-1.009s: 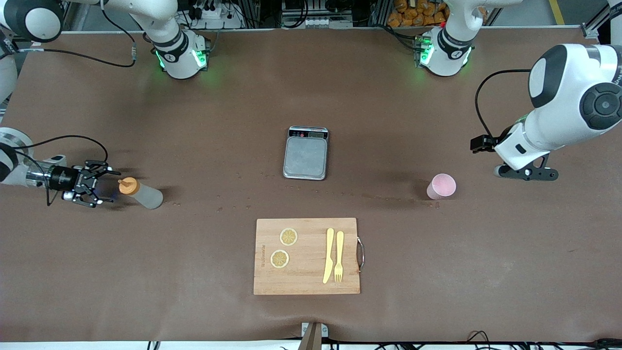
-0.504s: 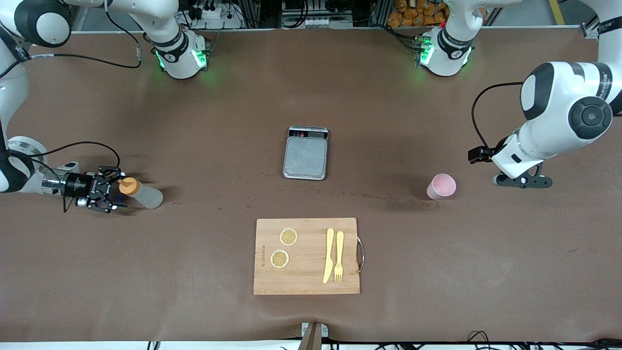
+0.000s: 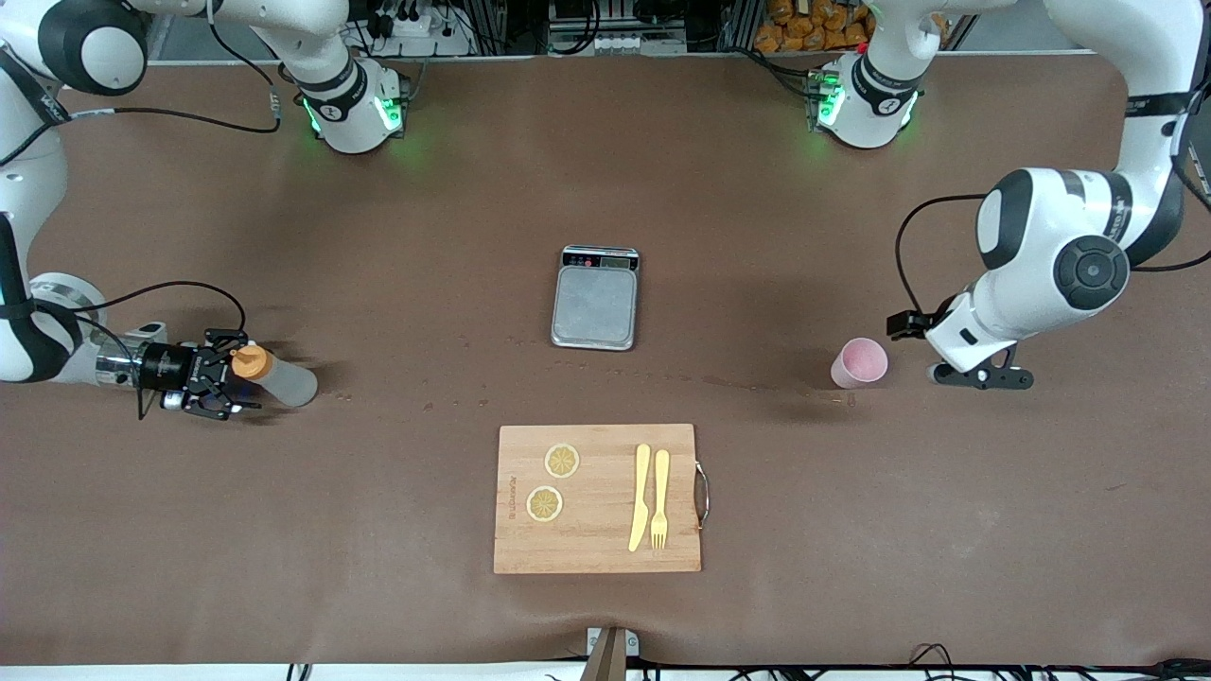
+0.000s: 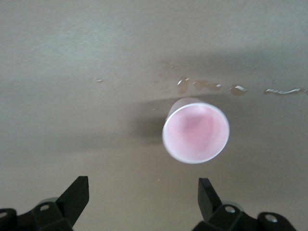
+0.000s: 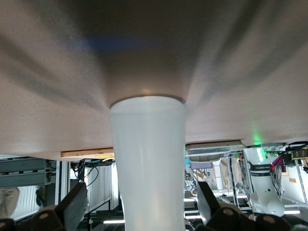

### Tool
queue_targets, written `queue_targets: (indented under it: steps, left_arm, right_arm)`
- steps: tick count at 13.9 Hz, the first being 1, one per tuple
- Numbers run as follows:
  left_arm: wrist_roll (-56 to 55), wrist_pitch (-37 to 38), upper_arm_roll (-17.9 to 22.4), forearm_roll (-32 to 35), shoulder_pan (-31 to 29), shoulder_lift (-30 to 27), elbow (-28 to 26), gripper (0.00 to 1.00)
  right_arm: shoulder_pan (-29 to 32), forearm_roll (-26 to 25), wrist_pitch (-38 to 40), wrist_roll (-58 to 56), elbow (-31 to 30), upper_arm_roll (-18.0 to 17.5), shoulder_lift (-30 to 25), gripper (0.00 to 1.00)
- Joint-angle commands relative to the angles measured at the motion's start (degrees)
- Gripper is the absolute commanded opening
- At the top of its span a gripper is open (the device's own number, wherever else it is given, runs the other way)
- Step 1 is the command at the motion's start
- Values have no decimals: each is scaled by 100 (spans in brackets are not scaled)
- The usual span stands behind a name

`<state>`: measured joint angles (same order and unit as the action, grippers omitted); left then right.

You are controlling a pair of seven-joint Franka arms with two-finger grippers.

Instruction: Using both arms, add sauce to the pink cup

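Two grippers spread wide, nothing held. Right gripper brackets the sauce at the right arm's end of the table; left gripper hangs just beside the pink cup, upright, empty. Grasping, bringing together and squeezing all remain.

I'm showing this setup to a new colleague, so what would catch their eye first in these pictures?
Probably the two white arms reaching in from the table's ends: the right tool, open, flanks the orange-capped sauce bottle, and the left tool, open, sits beside the pink cup. Next, the wooden cutting board, nearest the front camera, carrying two lemon slices, a yellow knife and fork, with the grey scale farther back at mid-table.
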<state>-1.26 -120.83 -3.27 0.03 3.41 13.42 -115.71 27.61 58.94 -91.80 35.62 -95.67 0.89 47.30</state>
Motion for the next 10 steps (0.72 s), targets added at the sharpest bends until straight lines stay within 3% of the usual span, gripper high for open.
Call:
queue_targets:
  steps: [1,6,10]
  left_arm:
    - [-67,-317,-77,-205,-33,108,-31,100]
    - [-76,-687,-77,-592,2,424,-39,100]
    - [-76,-871,-69,-592,-51,696,-22,100]
  right_arm:
    - [-124,162,-109,-204,-22,25,60,100]
    - [-177,153,-145,-468,-31,25,104,98]
    - [-204,153,-5,-477,-101,25,104,74]
